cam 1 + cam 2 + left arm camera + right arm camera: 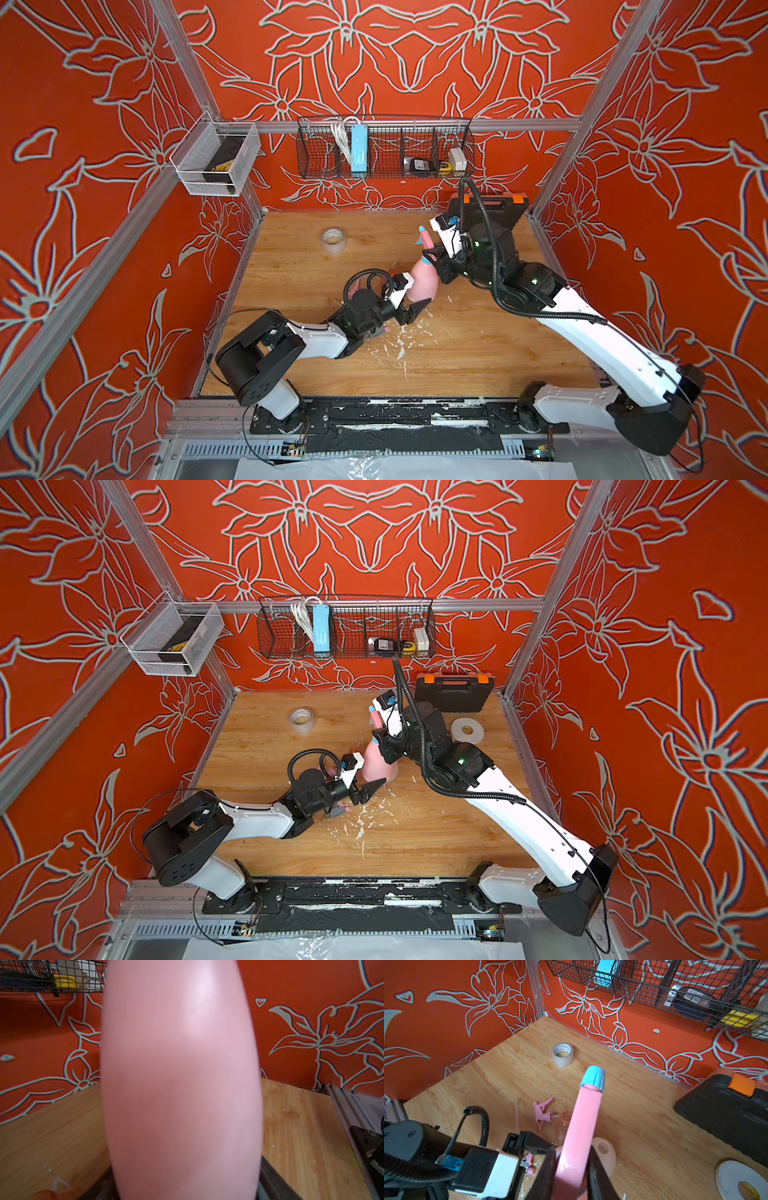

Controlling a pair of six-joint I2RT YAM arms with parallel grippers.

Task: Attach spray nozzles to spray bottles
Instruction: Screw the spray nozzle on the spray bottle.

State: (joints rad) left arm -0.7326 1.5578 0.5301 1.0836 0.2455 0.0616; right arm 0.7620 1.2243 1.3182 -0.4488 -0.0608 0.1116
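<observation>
An opaque pink spray bottle (424, 283) (180, 1074) stands upright at mid-table. My left gripper (419, 291) (372, 773) is shut on its lower body, one finger on each side. A pink-and-blue spray nozzle (424, 239) (588, 1109) sits on the bottle's neck, and my right gripper (434, 257) (571, 1172) is shut on it from above. On the table lie an all-pink nozzle (543, 1111), a translucent orange bottle (563, 1122) and a cream-white bottle (605, 1153). A pink-and-grey nozzle (338, 810) lies under my left wrist.
A clear tape roll (333, 239) stands at the back left. A flat white tape roll (467, 730) lies behind my right arm. A black tool case (455, 692) sits at the back right, below a wire basket (384, 149) on the wall. White chips litter the front centre.
</observation>
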